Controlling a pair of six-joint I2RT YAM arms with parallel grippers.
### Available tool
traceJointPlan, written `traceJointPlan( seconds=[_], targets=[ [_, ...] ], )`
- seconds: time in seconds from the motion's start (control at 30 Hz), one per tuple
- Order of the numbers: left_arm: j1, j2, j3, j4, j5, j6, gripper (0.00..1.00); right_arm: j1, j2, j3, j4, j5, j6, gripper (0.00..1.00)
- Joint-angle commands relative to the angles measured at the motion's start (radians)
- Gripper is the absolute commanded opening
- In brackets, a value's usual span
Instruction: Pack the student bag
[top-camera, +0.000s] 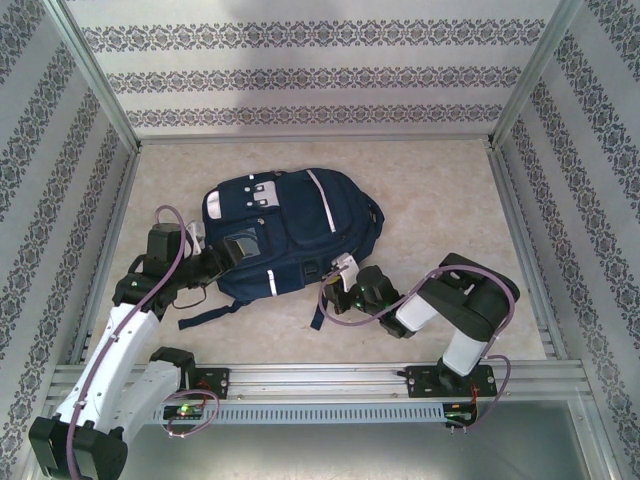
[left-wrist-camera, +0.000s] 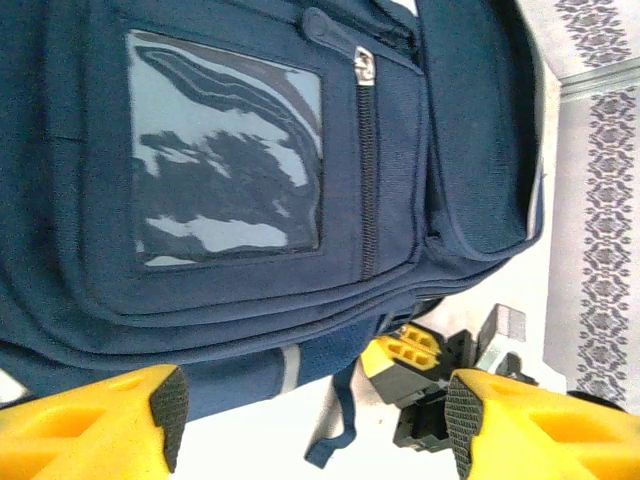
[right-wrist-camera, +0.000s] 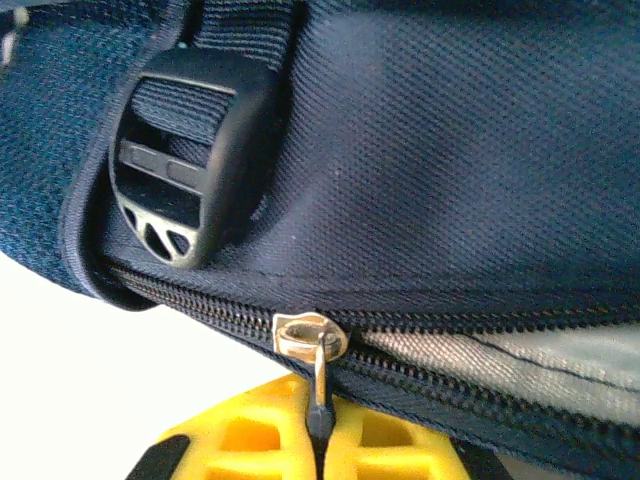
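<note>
The student bag (top-camera: 285, 225), navy with white stripes, lies flat in the middle of the table. My right gripper (top-camera: 340, 280) is at its near right edge. In the right wrist view its yellow fingers (right-wrist-camera: 250, 440) are shut on the dark tab of a metal zipper pull (right-wrist-camera: 318, 385). The pull hangs from the slider (right-wrist-camera: 310, 335) of the bag (right-wrist-camera: 450, 150). Right of the slider the zip gapes, showing grey lining (right-wrist-camera: 500, 355). My left gripper (top-camera: 215, 262) is open at the bag's near left side, its fingertips (left-wrist-camera: 170, 405) apart over a front pocket with a clear window (left-wrist-camera: 230, 150).
A black plastic buckle (right-wrist-camera: 185, 160) sits on a strap just above the zip. A loose dark strap (top-camera: 210, 312) trails from the bag toward the near edge. Patterned walls close the table on three sides, with a metal rail (top-camera: 330, 380) along the front.
</note>
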Motion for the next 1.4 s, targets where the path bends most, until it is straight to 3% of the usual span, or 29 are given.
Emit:
traceJointPlan(
  seconds=[0.0,0.2,0.33,0.47,0.73,0.9,1.03,1.23,1.37],
  targets=[
    [0.013,-0.016,-0.001,-0.075,-0.043,-0.005,0.72,-0.023,-0.079,-0.006,-0.087,0.024,-0.014,0.00],
    [0.013,-0.098,-0.070,-0.143,-0.054,-0.164,0.74,-0.023,-0.192,-0.003,-0.226,0.072,-0.003,0.00],
    [0.011,-0.139,-0.177,-0.072,0.012,-0.261,0.71,-0.017,-0.211,0.003,-0.246,0.068,0.028,0.00],
    [0.004,-0.137,-0.254,0.030,0.051,-0.289,0.66,-0.002,-0.198,0.009,-0.223,0.066,0.053,0.00],
    [-0.019,-0.126,-0.350,0.145,0.016,-0.322,0.62,0.043,-0.175,0.035,-0.204,0.076,0.076,0.00],
    [-0.030,-0.017,-0.371,0.276,-0.003,-0.316,0.61,0.055,-0.164,0.035,-0.208,0.084,0.075,0.00],
    [-0.034,0.099,-0.331,0.314,-0.044,-0.286,0.61,0.057,-0.176,0.035,-0.250,0.099,0.062,0.00],
    [-0.038,0.195,-0.240,0.205,-0.266,-0.212,0.37,0.054,-0.235,0.080,-0.421,0.147,0.014,0.00],
    [-0.038,0.229,-0.224,0.215,-0.332,-0.228,0.31,0.039,-0.257,0.127,-0.582,0.181,-0.008,0.00]
  ],
)
